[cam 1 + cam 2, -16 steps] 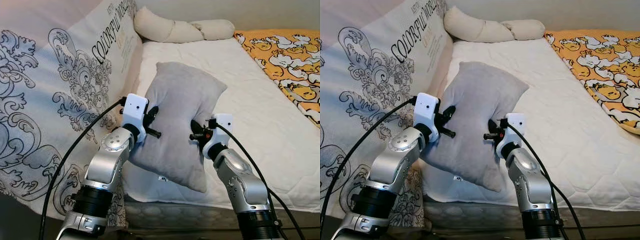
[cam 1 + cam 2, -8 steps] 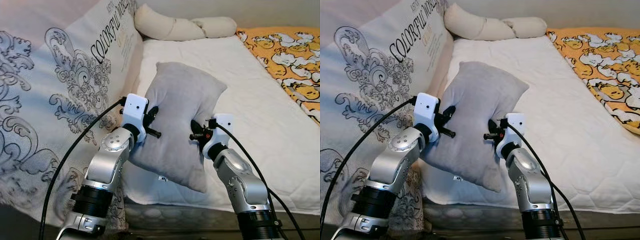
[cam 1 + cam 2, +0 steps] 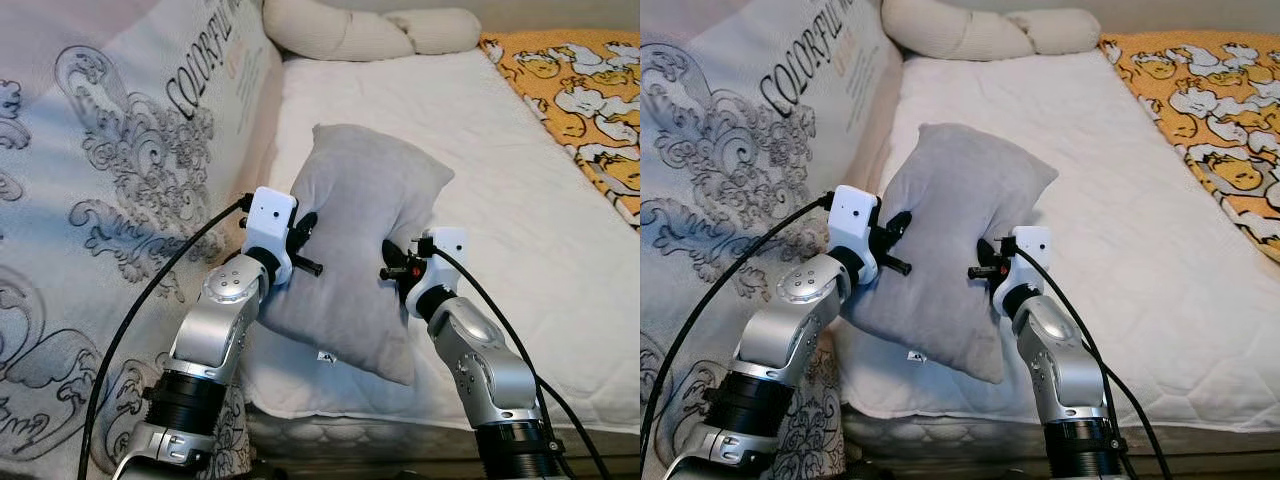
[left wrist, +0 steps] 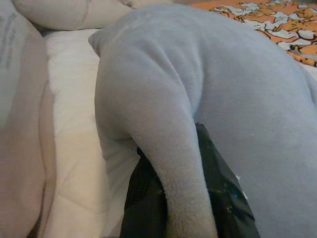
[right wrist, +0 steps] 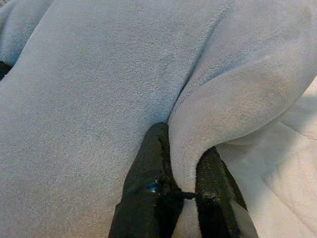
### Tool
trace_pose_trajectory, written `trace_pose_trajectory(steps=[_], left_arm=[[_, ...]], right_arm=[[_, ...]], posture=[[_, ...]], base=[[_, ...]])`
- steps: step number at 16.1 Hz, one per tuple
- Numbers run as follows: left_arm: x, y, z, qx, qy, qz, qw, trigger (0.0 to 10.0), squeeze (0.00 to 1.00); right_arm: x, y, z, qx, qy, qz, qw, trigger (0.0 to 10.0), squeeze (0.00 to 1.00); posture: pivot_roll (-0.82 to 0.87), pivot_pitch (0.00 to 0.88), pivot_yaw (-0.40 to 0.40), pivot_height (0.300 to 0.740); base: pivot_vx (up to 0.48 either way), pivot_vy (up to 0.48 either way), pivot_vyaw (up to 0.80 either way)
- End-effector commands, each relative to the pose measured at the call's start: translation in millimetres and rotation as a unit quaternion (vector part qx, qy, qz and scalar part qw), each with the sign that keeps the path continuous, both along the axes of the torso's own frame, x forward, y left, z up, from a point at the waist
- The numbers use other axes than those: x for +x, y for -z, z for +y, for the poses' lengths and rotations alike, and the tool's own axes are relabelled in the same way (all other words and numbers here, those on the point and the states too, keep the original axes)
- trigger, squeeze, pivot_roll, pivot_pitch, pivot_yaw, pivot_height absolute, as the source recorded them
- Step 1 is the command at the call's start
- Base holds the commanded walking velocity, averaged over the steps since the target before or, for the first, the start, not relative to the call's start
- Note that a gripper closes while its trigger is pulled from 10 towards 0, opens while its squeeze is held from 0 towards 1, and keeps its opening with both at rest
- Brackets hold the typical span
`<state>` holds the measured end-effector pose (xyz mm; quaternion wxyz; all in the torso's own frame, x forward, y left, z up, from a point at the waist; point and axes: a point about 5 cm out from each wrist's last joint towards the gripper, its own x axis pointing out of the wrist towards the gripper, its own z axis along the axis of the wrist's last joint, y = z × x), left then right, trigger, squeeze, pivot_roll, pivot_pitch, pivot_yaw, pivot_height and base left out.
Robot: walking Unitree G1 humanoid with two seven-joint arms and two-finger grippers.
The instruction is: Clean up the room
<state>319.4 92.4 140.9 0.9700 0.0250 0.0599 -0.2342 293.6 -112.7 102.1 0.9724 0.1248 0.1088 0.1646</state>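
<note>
This is a bedroom in a home. A bed (image 3: 520, 200) with a white quilted mattress cover takes up the middle of the frame, a long cream bolster (image 3: 340, 30) lies along its top edge, an orange cartoon-print blanket (image 3: 580, 90) covers the upper right, and a big printed fabric panel (image 3: 120, 180) stands at the left.

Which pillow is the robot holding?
The grey pillow, pinched on either side by the left gripper and right gripper; the cream pillows lie untouched at the bed's head.
</note>
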Motion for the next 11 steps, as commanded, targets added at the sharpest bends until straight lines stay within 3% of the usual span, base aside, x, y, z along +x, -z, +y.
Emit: trace_pose_trajectory(steps=[1, 6, 8, 11], left_arm=[[1.4, -9.2, -7.9, 0.000, 0.017, -0.017, 1.000, 10.0, 0.00], [6.3, -11.5, -5.9, 0.008, 0.013, -0.024, 1.000, 10.0, 0.00], [14.6, -16.4, -1.8, 0.020, 0.009, -0.033, 0.999, 10.0, 0.00], [34.8, -42.3, 5.5, 0.045, 0.006, -0.073, 0.996, 10.0, 0.00]], right_arm=[[2.0, -8.8, 7.3, 0.005, -0.020, -0.020, 1.000, 10.0, 0.00], [7.7, -4.3, 7.0, 0.017, -0.012, -0.008, 1.000, 10.0, 0.00], [18.0, 3.2, 8.2, 0.014, -0.005, 0.004, 1.000, 10.0, 0.00], [51.2, 4.0, 13.6, -0.011, -0.014, 0.011, 1.000, 10.0, 0.00]], posture=[[-0.07, 0.000, 0.046, 0.740], [-0.07, 0.000, 0.047, 0.740], [-0.06, 0.000, 0.055, 0.740], [-0.04, 0.000, 0.069, 0.740]], base=[[0.000, 0.000, 0.00], [0.000, 0.000, 0.00], [0.000, 0.000, 0.00], [0.000, 0.000, 0.00]])
